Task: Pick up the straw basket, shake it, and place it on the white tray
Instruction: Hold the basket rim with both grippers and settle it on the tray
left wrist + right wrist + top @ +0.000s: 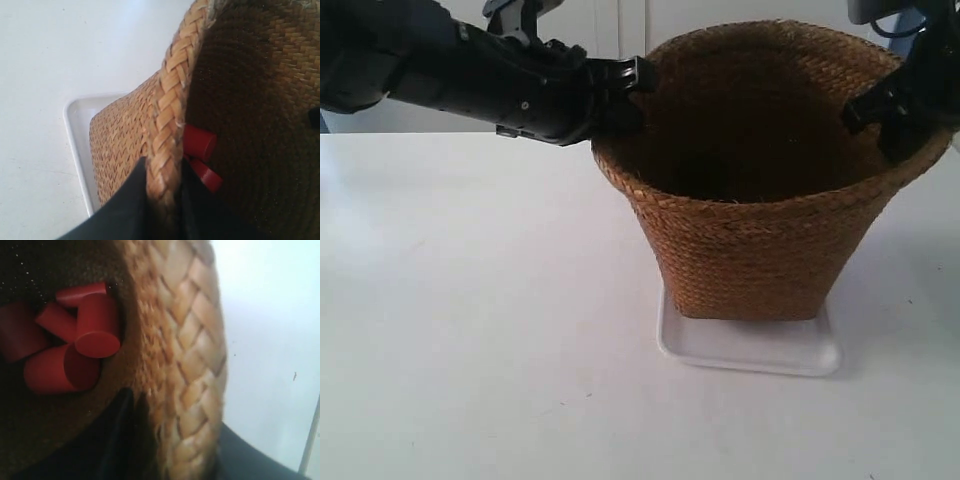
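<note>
**Exterior frame.** The straw basket [750,250] stands at centre right with its base on the white tray [750,355], which shows as a pale strip at lower centre. The table [470,330] fills the rest of the lower frame. 2 arms enter from the upper left and upper right corners and meet opposite sides of the rim.

**Wrist views.**
- Left gripper [162,180]: jaws narrow, 1 finger outside and 1 inside the braided rim, clamped on the straw basket.
- Right gripper [172,440]: likewise pinched across the rim.
- Red cylinders [75,340]: about 5, lying loose on the basket floor.

**Hazards, as judged.**
1. It cannot be told whether the base sits flat or rests partly on the tray's raised edge. If it is perched there, a release would let it rock or slide off.
2. The woven rim is soft. If 1 side opens first, the other arm could drag or tip the basket.
3. A finger catching the braid on withdrawal would lift the basket and shift the tray.
4. Any tilt sends the loose cylinders rolling to 1 side, adding to the lean.
</note>
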Motion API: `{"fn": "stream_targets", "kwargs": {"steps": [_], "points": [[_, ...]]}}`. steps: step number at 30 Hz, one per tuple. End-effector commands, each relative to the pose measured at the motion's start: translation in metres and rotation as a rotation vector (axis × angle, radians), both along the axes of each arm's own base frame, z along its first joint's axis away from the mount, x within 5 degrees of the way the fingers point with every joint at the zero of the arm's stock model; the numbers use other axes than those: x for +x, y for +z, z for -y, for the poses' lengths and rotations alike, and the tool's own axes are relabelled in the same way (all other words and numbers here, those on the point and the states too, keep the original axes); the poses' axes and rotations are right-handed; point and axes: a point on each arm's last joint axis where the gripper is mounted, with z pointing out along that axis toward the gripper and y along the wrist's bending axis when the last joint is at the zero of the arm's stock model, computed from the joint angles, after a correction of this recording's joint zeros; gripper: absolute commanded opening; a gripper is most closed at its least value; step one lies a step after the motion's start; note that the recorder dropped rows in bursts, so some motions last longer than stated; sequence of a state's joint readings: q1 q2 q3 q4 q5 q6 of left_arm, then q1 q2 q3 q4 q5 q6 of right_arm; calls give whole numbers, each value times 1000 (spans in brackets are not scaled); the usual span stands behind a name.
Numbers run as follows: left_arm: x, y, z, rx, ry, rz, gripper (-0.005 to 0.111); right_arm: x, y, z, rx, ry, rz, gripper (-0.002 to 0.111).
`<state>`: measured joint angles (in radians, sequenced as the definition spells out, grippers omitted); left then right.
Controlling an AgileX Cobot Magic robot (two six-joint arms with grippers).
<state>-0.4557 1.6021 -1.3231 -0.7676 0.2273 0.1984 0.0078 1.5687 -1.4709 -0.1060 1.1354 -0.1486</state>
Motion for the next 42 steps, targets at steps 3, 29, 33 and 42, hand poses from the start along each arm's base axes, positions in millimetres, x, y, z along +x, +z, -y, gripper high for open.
{"fn": "stream_targets", "kwargs": {"steps": [3,29,33,42], "points": [[5,7,5,22,-32,56,0,4,1,20,-95,-9,21,0],[10,-5,7,104,-72,81,0,9,-6,17,-19,-90,13,0],[10,-4,6,103,-69,83,0,8,-6,17,-23,-92,11,0],[8,-7,7,134,-99,77,0,9,-9,14,19,-110,15,0]]}}
